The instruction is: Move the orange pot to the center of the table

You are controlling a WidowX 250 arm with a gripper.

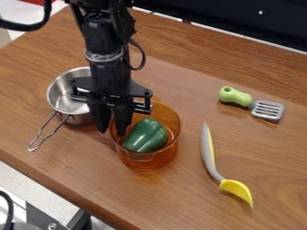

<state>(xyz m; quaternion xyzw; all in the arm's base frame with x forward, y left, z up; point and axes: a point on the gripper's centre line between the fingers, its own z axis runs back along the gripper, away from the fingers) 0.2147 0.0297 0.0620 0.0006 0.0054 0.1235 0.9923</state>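
The orange pot [146, 162], see-through and round, stands upright near the middle of the table, a little left of centre. A green pepper-like toy [146, 136] lies inside it. My gripper [112, 130] hangs down at the pot's left side, partly open astride its wall, with one finger outside the pot and the other inside. The gripper hides part of the rim at the upper left.
Close on the left sits a metal saucepan [60, 93], its wire handle pointing toward the front left. A grey and yellow spoon [208, 152] lies right of the pot, and a green-handled spatula [267, 110] is farther back. The wooden table's [78, 179] front edge runs diagonally below.
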